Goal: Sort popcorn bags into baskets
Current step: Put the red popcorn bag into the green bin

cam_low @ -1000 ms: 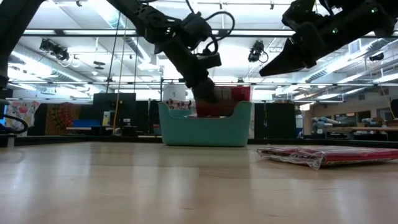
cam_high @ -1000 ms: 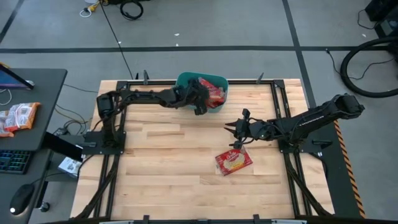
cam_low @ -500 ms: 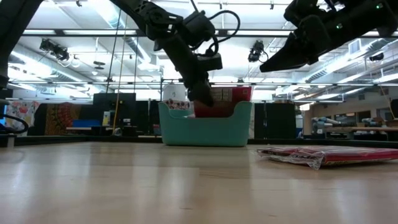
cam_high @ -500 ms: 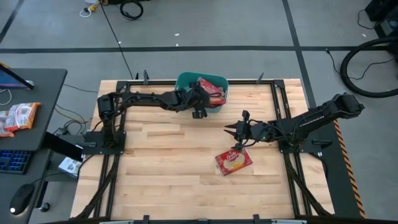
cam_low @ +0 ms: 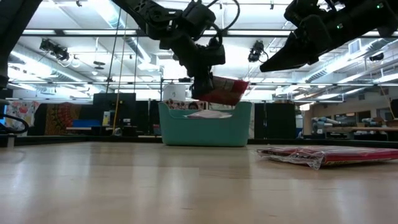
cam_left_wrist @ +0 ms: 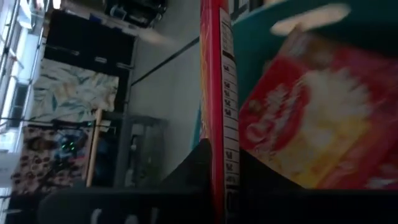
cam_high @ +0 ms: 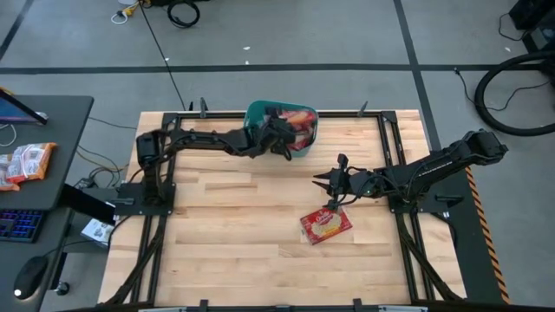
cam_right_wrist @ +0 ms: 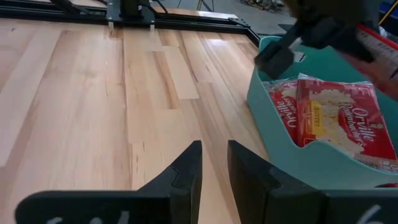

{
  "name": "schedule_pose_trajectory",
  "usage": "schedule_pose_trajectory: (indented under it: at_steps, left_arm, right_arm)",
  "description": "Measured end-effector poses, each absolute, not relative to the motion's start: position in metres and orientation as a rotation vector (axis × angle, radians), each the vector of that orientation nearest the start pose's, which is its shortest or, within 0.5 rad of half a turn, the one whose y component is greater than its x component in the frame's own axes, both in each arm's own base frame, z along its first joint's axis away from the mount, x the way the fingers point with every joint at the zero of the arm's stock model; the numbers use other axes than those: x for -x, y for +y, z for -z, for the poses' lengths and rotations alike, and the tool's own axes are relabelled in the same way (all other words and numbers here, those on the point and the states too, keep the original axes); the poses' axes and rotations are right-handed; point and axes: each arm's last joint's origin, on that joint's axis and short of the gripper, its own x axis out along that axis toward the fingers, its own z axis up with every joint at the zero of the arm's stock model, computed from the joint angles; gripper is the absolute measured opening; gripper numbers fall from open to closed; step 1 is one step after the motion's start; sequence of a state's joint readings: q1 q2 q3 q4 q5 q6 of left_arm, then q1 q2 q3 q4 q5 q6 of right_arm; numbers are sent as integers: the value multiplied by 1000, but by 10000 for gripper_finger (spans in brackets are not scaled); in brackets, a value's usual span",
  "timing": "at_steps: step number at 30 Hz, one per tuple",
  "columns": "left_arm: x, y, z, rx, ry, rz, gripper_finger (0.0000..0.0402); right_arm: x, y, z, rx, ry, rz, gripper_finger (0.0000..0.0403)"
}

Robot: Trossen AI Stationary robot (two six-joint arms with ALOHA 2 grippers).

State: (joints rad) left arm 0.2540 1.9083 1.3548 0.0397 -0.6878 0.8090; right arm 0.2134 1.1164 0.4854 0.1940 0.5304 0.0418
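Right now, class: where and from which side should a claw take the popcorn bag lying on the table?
Judging by its pose, the popcorn bag lies flat, so come down from above and pinch its near edge, under the right claw.

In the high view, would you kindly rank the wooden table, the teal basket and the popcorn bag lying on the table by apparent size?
1. Wooden table, by far the largest.
2. Teal basket, partly covered by the left gripper.
3. Popcorn bag lying on the table, somewhat smaller than the basket, below the right gripper.
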Motion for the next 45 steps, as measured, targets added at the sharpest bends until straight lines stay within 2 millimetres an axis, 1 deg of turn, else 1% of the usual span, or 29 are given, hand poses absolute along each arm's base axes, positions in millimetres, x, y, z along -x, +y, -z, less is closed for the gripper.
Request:
schedule_pose_trajectory:
  at_steps: [4,8,10,13,15,19,26,30,34,36,38,45]
  left_arm:
    - [-403,142,-227,-848,902,-681,27]
    - [-398,160,-218,-820,916,-633,37]
    - [-397,163,-214,-816,937,-607,39]
    - [-397,160,-210,-820,941,-519,42]
    - [-397,158,-208,-816,950,-490,49]
    - [-396,155,-205,-764,975,-484,87]
    - [-396,142,-202,-705,1017,-459,187]
    - [-397,141,-214,-592,1036,-431,232]
    - [-397,141,-230,-466,1060,-392,252]
    - [-400,134,-237,-415,1043,-382,252]
    - [-404,121,-239,-389,1028,-358,248]
    - [-417,59,-237,-447,999,-241,214]
  right_arm:
    - [-219,33,-205,119,402,319,81]
    - [-219,33,-205,117,402,313,81]
    - [-220,33,-205,115,403,307,81]
    - [-220,33,-205,116,403,307,81]
    - [-220,33,-205,116,403,308,81]
    - [-220,33,-205,115,400,308,81]
    - [-220,33,-205,108,401,306,81]
    - [-220,33,-205,107,400,306,81]
    - [-219,33,-205,109,405,306,81]
    - [-219,33,-204,109,417,307,81]
    - [-218,33,-202,110,438,308,81]
    - [-214,32,-195,95,506,310,81]
